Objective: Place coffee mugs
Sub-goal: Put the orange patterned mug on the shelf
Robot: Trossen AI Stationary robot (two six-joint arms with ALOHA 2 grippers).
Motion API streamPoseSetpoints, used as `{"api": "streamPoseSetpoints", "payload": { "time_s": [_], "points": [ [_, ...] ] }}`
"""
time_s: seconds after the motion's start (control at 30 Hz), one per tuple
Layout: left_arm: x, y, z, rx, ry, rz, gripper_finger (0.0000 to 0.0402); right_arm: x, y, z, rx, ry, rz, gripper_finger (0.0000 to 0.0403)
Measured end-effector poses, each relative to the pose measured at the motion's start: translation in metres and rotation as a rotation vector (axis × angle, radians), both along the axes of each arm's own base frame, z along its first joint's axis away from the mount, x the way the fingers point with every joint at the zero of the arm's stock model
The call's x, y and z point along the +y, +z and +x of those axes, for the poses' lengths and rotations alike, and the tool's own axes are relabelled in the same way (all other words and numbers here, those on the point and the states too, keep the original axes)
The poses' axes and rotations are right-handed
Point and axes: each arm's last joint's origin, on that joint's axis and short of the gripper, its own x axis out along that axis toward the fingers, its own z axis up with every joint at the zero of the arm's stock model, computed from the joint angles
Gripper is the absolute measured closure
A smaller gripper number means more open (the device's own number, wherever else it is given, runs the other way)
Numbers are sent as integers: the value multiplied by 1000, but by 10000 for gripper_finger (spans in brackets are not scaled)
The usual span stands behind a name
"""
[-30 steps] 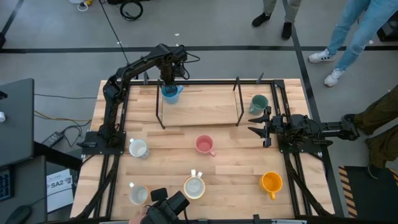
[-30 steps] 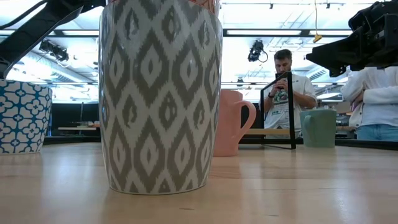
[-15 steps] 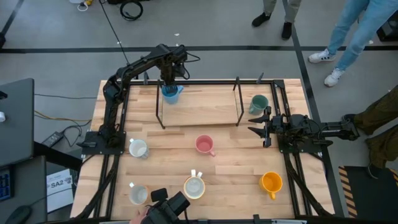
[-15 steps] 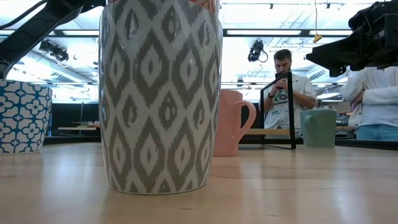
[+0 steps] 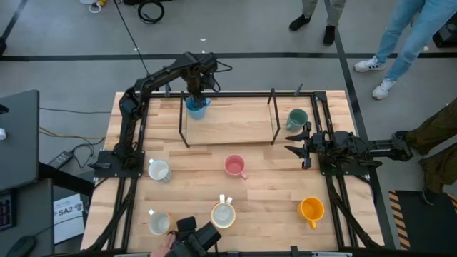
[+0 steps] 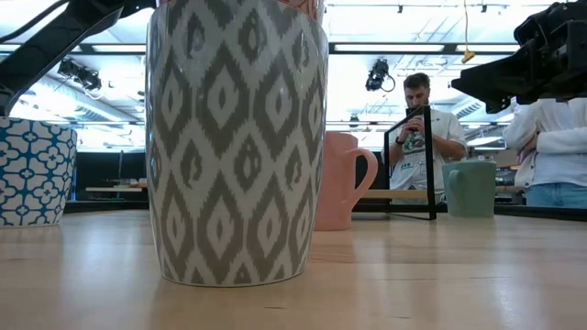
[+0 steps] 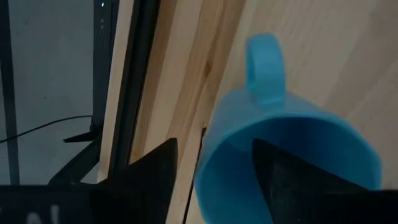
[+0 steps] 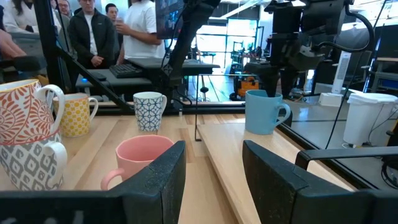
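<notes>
The blue mug (image 7: 280, 124) stands upright on the far left corner of a raised wooden board (image 5: 228, 121); its handle (image 7: 266, 65) shows in the left wrist view. My left gripper (image 7: 212, 146) points down over it, open. One finger (image 7: 146, 180) is outside the mug's wall and the other (image 7: 305, 183) is inside, with a gap on each side. Pink (image 5: 234, 166), green (image 5: 296, 119), orange (image 5: 312, 209) and pale mugs (image 5: 158, 170) (image 5: 223, 214) (image 5: 158, 223) stand around the table. My right gripper (image 5: 296, 140) waits open at the right side.
A black wire frame (image 5: 273, 114) stands around the raised board. A grey-patterned mug (image 6: 237, 137) fills the low view, and a blue-patterned one (image 6: 35, 170) is beside it. People stand beyond the far edge (image 5: 400, 36), and a hand with a dark device (image 5: 193, 239) is at the near edge.
</notes>
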Motion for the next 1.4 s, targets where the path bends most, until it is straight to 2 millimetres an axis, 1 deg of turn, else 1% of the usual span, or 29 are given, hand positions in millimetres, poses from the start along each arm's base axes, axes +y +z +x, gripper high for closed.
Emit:
{"api": "streamPoseSetpoints", "payload": {
  "time_s": [0.1,0.23,0.37,0.47,0.7,0.87,1.03,1.17,1.27,1.4],
  "points": [
    [-1,0,1,2,-22,-1,176,0,0,0,0,0,0,238],
    [-1,0,0,3,-21,-1,178,0,0,0,-5,0,4,238],
    [-1,3,0,-1,-22,4,183,-1,6,-1,-73,-16,89,238],
    [-2,12,-1,-13,-21,14,184,-1,10,-1,-120,-15,118,238],
    [-3,38,0,-62,-23,54,184,-1,13,-2,-148,-12,112,238],
    [-10,58,4,-105,-38,85,184,-1,26,-5,-184,-10,111,238],
    [-25,78,15,-179,-83,104,184,-1,38,-7,-201,-8,110,238],
    [-42,91,26,-259,-117,87,184,-1,43,-6,-178,-10,109,238],
    [-59,99,36,-289,-147,90,184,-1,45,-4,-159,-11,109,238],
    [-89,104,50,-308,-204,80,184,-1,45,0,-132,-13,108,238]
  ]
}}
